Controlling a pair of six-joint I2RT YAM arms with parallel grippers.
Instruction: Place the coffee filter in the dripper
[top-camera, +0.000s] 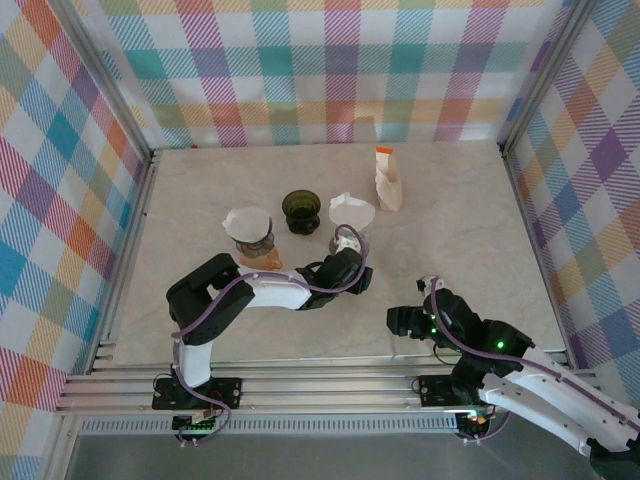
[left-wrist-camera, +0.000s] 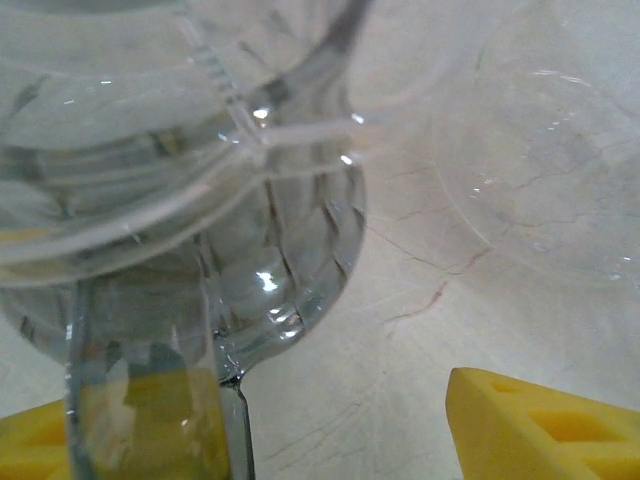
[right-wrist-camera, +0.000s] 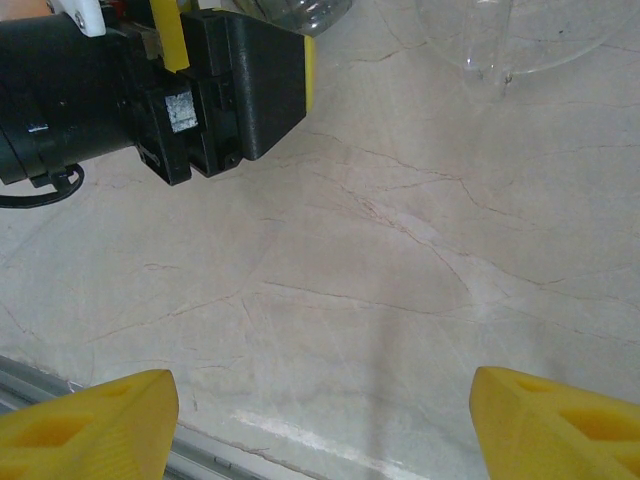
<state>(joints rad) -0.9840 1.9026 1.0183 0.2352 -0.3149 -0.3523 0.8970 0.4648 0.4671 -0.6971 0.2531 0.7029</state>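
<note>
Where my left hand (top-camera: 347, 258) sits: desk (top-camera: 480, 260) middle, fingers (left-wrist-camera: 540, 425) apart at the clear dripper (top-camera: 346, 240).
My right hand (right-wrist-camera: 320, 415): apart, empty, near edge.
Coffee filter (top-camera: 352, 211): white, just beyond dripper.

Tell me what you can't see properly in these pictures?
- Left wrist view: clear dripper blurred, too close, top cut off by the edge.
- Right wrist view: clear vessel cut off by the top edge.
- Top view: paper bag print too small; left gripper tips hidden by its own wrist.
</note>
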